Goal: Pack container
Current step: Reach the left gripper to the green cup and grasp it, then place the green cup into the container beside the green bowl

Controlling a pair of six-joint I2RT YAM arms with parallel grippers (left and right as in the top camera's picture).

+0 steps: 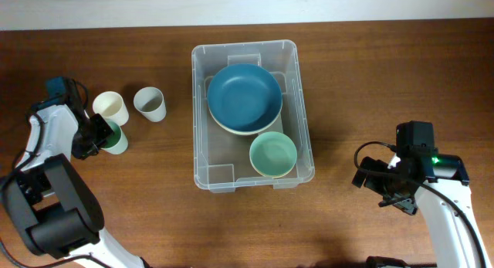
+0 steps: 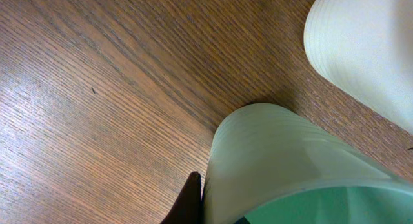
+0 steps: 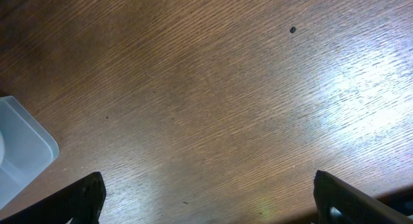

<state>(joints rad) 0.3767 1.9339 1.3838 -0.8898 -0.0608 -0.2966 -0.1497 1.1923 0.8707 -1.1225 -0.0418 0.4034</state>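
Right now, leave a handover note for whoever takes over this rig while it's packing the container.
The left gripper has its fingers shut on the wall of the green cup, left of the container.
The right gripper is open over bare table, right of the container, holding nothing.
Done: the blue bowl and small green bowl sit inside the container.
Left: green cup, cream cup and grey cup are outside it.
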